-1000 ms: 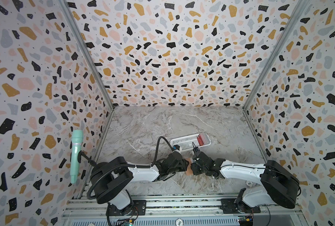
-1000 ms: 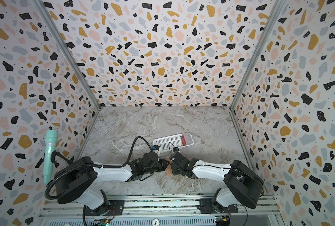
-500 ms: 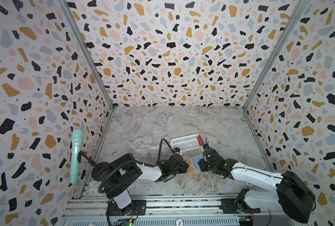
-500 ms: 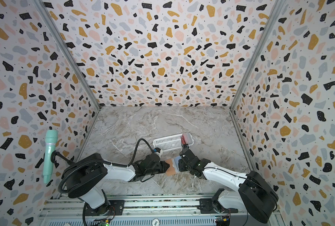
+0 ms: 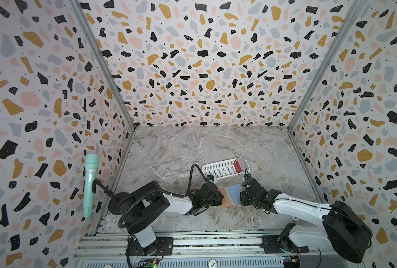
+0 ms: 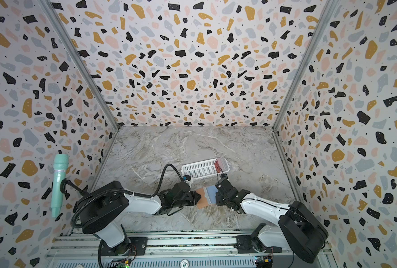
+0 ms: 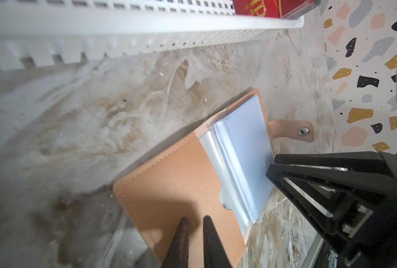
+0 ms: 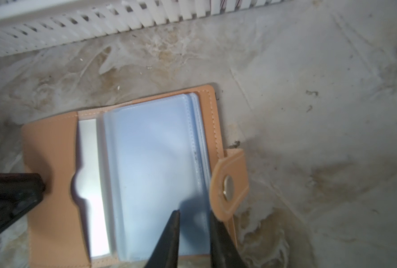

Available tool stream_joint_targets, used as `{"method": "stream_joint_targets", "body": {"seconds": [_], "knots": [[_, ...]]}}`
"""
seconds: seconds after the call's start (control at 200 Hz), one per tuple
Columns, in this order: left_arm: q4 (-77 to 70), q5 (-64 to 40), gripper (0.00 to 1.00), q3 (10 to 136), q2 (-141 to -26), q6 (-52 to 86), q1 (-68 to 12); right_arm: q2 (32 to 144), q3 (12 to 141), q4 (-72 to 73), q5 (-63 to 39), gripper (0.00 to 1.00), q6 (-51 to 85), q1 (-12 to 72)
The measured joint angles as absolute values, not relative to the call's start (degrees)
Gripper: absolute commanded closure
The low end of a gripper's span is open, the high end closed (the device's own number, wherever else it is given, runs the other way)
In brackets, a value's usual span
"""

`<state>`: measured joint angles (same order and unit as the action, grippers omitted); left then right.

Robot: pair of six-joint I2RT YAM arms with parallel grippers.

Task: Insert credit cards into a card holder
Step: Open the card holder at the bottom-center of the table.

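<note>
The card holder [image 5: 231,196] [image 6: 206,196] lies open on the marble table, tan cover on one side, pale blue sleeves [image 8: 151,162] on the other. My left gripper [image 7: 194,218] [image 5: 219,197] is shut to a thin slit with its tips on the tan cover [image 7: 176,181], nothing between them. My right gripper [image 8: 194,212] [image 5: 241,193] hangs over the sleeves beside the snap tab [image 8: 230,185], jaws a little apart and empty. Red credit cards [image 5: 238,165] [image 7: 262,8] stand in the far end of the white basket.
The white slotted basket [image 5: 218,168] [image 6: 197,170] sits just behind the card holder. A mint microphone [image 5: 89,183] sticks out from the left wall. Terrazzo walls close in three sides, and a metal rail runs along the front.
The card holder, a small folded tan piece between the grippers a second ago, now lies spread open. My right gripper has moved right and its jaws have narrowed. The left gripper has come down a little.
</note>
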<state>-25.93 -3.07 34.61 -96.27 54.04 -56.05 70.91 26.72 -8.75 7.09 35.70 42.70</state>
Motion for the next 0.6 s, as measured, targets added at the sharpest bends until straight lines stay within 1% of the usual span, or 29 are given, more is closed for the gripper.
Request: {"method": "stream_joint_targets", "body": {"seconds": [0.355, 0.601], "knots": [[-17.2, 0.6, 0.83, 39.9, -96.5, 48.6, -56.1, 67.1, 26.0, -10.4, 4.4, 0.77, 38.1, 48.0], [-14.7, -0.6, 0.82, 41.4, -96.5, 47.1, -56.1, 64.8, 26.9, -11.3, 3.1, 0.77, 37.5, 45.0]]}}
